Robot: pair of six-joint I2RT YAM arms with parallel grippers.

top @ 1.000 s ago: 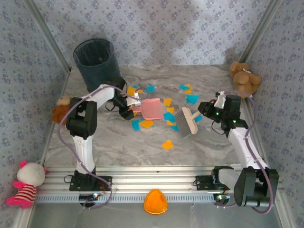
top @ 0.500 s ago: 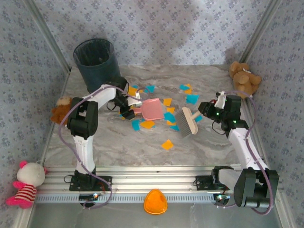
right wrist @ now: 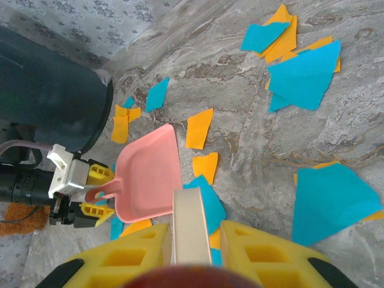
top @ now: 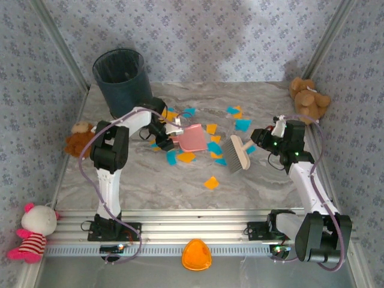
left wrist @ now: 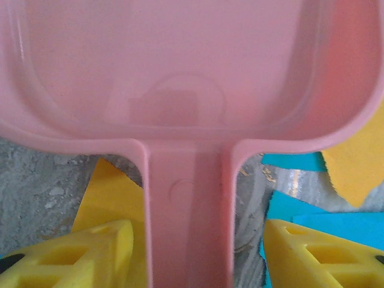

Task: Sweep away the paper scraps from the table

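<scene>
One orange scrap (top: 211, 182) lies alone nearest the tabletop's (top: 180, 192) near edge, well apart from both arms. Further in, we see the right gripper (top: 257, 146) clamped on the brush (top: 239, 154) handle, with the brush head just beside blue and orange paper scraps (top: 211, 147) mid-table. Across from it, the left gripper (left wrist: 198, 240) straddles the pink dustpan (top: 193, 137) handle with its jaws apart and a gap showing on both sides. Scraps lie under and beside its fingers. More scraps spread toward the far edge, a few near the dark bin (top: 123, 81) in the far left corner.
</scene>
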